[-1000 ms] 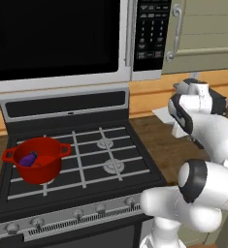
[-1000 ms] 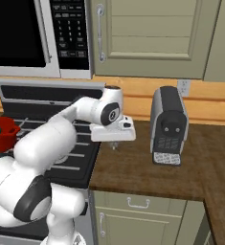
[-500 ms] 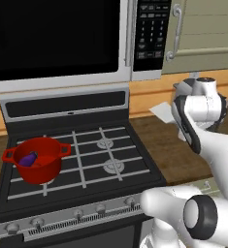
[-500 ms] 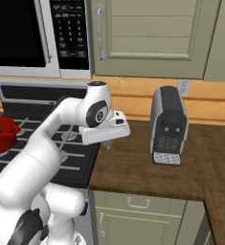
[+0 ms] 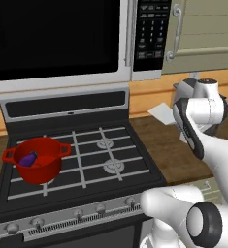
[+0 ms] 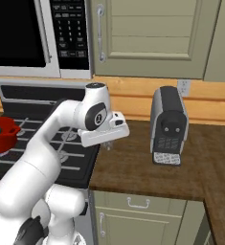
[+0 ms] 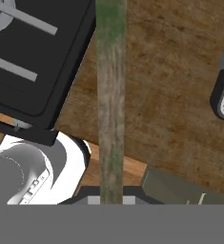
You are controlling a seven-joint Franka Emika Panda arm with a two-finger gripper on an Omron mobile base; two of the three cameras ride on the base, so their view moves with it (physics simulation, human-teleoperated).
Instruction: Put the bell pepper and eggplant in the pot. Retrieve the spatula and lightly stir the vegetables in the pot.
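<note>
Right of the stove (image 6: 47, 158), over the wooden counter (image 6: 147, 167), your gripper (image 6: 109, 143) grips the spatula (image 7: 111, 100), its greenish-brown handle running up the hand view. Left on that stove, the red pot (image 5: 37, 159) holds the purple eggplant (image 5: 28, 158).

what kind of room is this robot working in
A home kitchen, rendered in simulation. A black gas stove sits under a built-in microwave, a red pot stands on a burner, and a coffee machine rests on the wooden counter below pale green cabinets.
</note>
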